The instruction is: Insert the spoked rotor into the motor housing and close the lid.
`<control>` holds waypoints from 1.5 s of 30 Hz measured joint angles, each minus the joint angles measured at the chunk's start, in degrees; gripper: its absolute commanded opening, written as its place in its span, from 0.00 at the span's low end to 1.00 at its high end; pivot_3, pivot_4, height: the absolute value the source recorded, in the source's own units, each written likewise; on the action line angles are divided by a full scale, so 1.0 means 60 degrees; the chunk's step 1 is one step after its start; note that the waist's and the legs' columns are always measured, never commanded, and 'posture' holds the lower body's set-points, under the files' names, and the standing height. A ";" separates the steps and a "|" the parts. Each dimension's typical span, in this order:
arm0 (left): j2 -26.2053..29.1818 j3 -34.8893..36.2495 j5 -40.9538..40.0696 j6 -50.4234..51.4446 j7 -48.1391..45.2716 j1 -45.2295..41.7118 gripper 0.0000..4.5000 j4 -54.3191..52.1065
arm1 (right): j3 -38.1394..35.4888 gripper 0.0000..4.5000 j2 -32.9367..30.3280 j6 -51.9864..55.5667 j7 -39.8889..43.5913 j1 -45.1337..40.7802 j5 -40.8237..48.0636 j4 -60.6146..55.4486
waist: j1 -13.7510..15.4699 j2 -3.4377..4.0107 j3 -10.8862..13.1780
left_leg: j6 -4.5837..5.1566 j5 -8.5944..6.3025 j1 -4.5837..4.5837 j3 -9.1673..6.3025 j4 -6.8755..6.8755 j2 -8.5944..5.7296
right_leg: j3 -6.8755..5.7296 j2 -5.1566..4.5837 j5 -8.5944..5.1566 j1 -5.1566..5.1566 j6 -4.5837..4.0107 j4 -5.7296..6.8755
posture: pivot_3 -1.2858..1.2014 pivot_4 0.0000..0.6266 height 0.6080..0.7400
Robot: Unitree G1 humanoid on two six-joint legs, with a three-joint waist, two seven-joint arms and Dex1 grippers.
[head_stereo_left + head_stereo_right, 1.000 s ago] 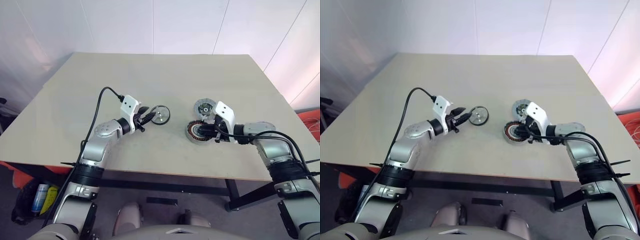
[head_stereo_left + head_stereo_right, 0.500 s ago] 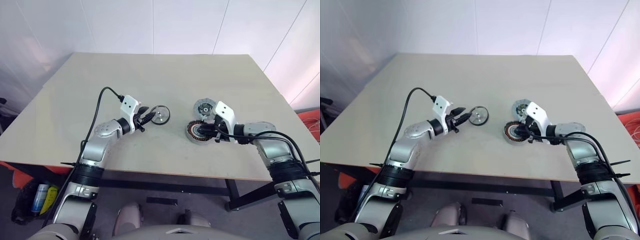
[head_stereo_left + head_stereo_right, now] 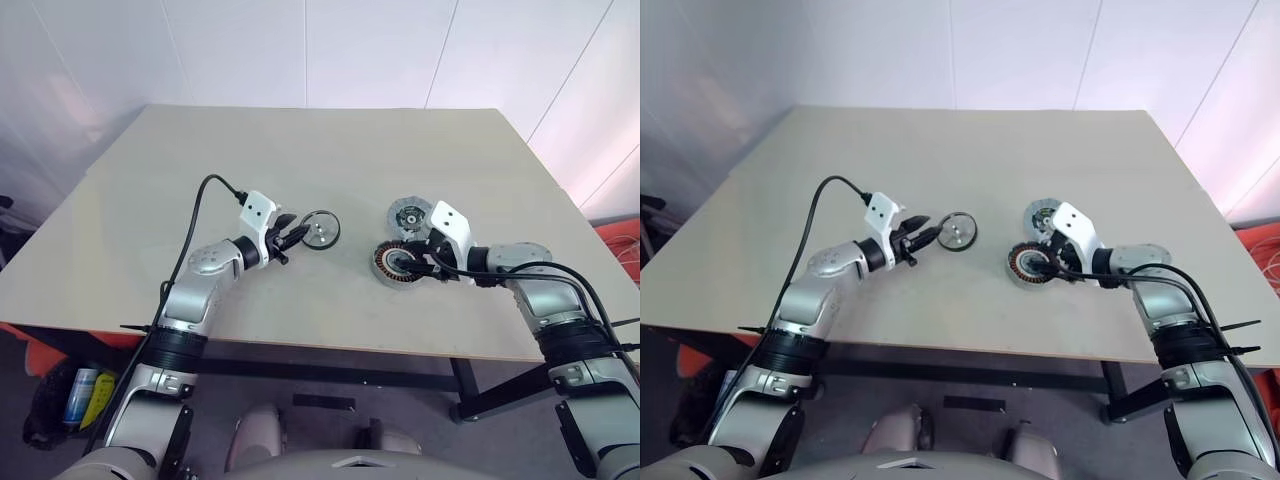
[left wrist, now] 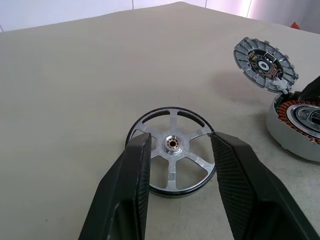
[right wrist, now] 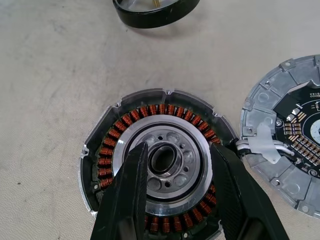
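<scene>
On the table (image 3: 330,150) we see our two arms from above. Our left gripper (image 3: 297,235) reaches to the spoked rotor (image 3: 321,229), which lies flat near the middle. Our right gripper (image 3: 415,262) is at the motor housing (image 3: 396,263), well apart from the rotor. The lid (image 3: 408,215) sits just behind the housing, close to it. The other eye shows the same layout.

Along our left gripper's fingers (image 4: 127,192) we look down at the rotor (image 4: 172,148). It rests on the table with its spokes up. The two fingers are above and in front of the rotor, not around its black rim. They do not squeeze it yet, and the rotor is not lifted. The housing (image 4: 296,123) and the lid (image 4: 265,57) show off to the side.

Along our right gripper's fingers (image 5: 131,192) we see the housing (image 5: 160,160) with its ring of copper coils. The two fingers are spread over its silver middle and hold nothing. The lid (image 5: 295,155) lies beside it, joined by a short wire.

We think the job is just starting. The rotor is not in the housing, and the lid is not closed. Both steps are still left.
</scene>
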 measured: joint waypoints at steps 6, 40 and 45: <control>0.0003 -0.0001 0.0007 -0.0005 0.0000 0.0000 0.44 0.0006 | -0.0254 0.05 0.0034 0.0010 0.0135 -0.0097 0.0163 -0.0008 | 0.0001 0.0000 0.0000 | 0.0001 0.0000 -0.0001 0.0000 0.0000 0.0000 | 0.0000 0.0000 0.0000 0.0000 0.0000 -0.0001 | 0.52 0.00 1.00; 0.0030 -0.0008 0.0143 -0.0127 -0.0001 -0.0006 0.44 0.0009 | -0.0278 0.01 0.0340 0.0120 0.0381 0.0112 0.0313 0.0012 | 0.0000 -0.0002 -0.0001 | -0.0032 -0.0017 0.0010 -0.0001 0.0000 0.0000 | 0.0000 0.0000 0.0001 0.0009 0.0000 -0.0002 | 0.52 0.00 1.00; 0.0029 -0.0016 0.0160 -0.0133 -0.0004 -0.0006 0.44 0.0009 | -0.0299 0.01 0.0328 0.0105 0.0363 0.0112 0.0313 0.0029 | -0.0001 -0.0002 -0.0001 | -0.0033 -0.0017 0.0010 -0.0001 0.0000 0.0001 | 0.0000 0.0000 0.0001 0.0009 0.0000 -0.0002 | 0.52 0.00 1.00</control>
